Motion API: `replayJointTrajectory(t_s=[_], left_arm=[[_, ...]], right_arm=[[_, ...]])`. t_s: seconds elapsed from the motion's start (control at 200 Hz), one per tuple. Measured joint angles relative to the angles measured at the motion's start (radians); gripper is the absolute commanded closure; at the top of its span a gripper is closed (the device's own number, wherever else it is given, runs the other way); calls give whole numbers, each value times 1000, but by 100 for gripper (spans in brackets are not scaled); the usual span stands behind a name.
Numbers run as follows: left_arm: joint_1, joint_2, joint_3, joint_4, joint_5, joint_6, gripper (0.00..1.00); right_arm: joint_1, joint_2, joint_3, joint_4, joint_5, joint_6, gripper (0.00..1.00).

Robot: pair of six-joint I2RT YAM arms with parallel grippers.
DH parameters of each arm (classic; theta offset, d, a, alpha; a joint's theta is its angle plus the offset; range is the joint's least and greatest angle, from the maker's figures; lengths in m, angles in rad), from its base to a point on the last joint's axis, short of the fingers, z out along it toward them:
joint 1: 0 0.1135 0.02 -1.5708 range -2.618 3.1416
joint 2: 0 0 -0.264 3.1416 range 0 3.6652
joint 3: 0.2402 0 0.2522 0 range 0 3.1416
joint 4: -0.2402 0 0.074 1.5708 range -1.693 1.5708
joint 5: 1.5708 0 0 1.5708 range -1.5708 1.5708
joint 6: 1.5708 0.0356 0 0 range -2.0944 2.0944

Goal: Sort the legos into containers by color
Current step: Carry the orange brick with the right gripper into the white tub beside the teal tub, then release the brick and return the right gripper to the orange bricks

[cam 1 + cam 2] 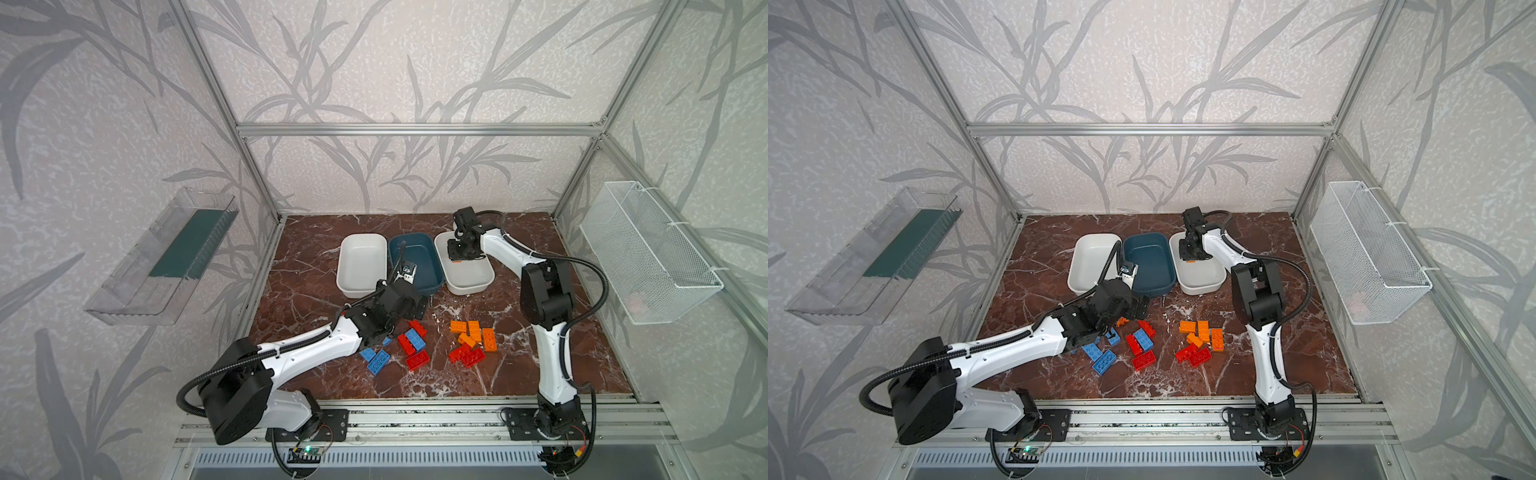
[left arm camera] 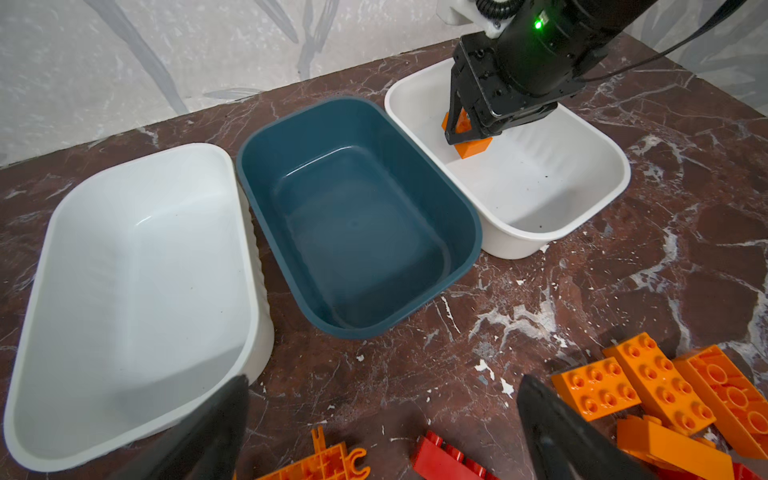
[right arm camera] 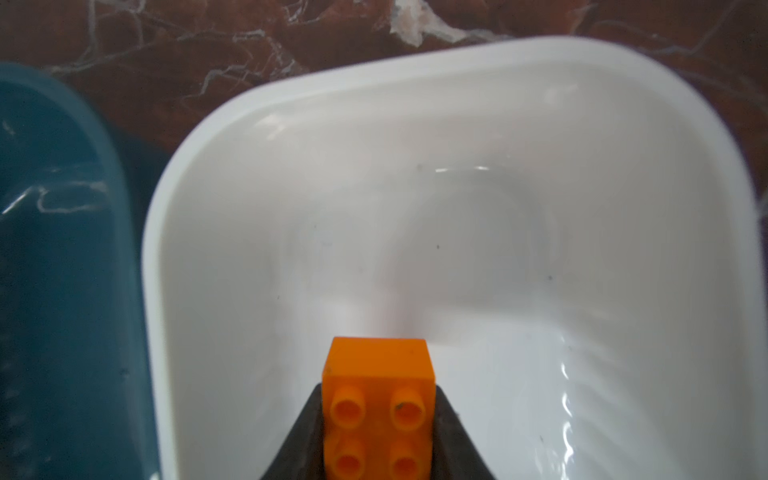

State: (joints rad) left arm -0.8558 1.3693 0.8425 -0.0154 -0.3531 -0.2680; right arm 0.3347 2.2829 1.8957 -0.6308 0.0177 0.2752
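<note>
Three containers stand in a row at the back: a white tub (image 1: 360, 264), a teal tub (image 1: 415, 262) and a second white tub (image 1: 467, 274), all bare inside in the left wrist view. My right gripper (image 3: 378, 399) is shut on an orange lego (image 3: 378, 370) and holds it low inside the second white tub (image 3: 457, 208). My left gripper (image 2: 384, 386) stands open above the table, in front of the teal tub (image 2: 353, 232), with nothing between its fingers. Loose legos lie in front: blue (image 1: 376, 360), red (image 1: 417, 359), orange (image 1: 473, 332), and a toothed orange piece (image 2: 328, 457).
A clear plastic shelf (image 1: 166, 257) hangs on the left wall and a white wire mesh basket (image 1: 648, 253) on the right wall. Aluminium frame posts edge the marble table (image 1: 561, 353). The left arm lies over part of the blue and red pile.
</note>
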Motion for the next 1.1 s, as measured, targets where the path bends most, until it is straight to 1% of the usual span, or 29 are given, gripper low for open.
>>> replayJointTrajectory(t_s=[0.045, 0.05, 0.065, 0.09, 0.145, 0.23, 0.31, 0.38, 0.515, 0.61, 0.73, 0.835, 1.0, 1.1], left_arm=[[5, 10, 9, -2, 6, 3, 1], [5, 10, 10, -2, 7, 3, 1], [5, 13, 11, -2, 8, 3, 1], [6, 16, 14, -4, 10, 3, 1], [6, 21, 23, -13, 15, 3, 1], [6, 21, 26, -23, 22, 0, 1], [6, 16, 26, -33, 33, -10, 1], [6, 1, 25, -42, 45, -24, 1], [-10, -73, 11, -55, 64, -51, 1], [-61, -138, -21, -60, 69, -67, 1], [-154, -201, -72, -61, 68, -86, 1], [-229, -244, -122, -63, 66, -111, 1], [-304, -295, -194, -59, 44, -151, 1], [-336, -317, -222, -58, 26, -170, 1]], right_arm=[[-6, 43, 47, -12, -2, -1, 66], [-7, 48, 51, -13, -2, -2, 64], [-9, 58, 63, -18, -2, -2, 62], [-13, 77, 83, -27, -2, -5, 55], [-18, 102, 115, -46, -2, -7, 47], [-23, 106, 122, -62, -3, -14, 41], [-26, 81, 95, -55, -4, -17, 40], [-27, 11, 11, -43, -6, -16, 40], [-27, -202, -188, -32, -9, -10, 40], [-24, -383, -348, -11, -10, 3, 40], [-15, -623, -585, 22, -8, 27, 41], [-4, -789, -788, 21, -3, 53, 41], [27, -963, -1059, 13, -1, 108, 41], [54, -1027, -1148, 9, -1, 142, 41]])
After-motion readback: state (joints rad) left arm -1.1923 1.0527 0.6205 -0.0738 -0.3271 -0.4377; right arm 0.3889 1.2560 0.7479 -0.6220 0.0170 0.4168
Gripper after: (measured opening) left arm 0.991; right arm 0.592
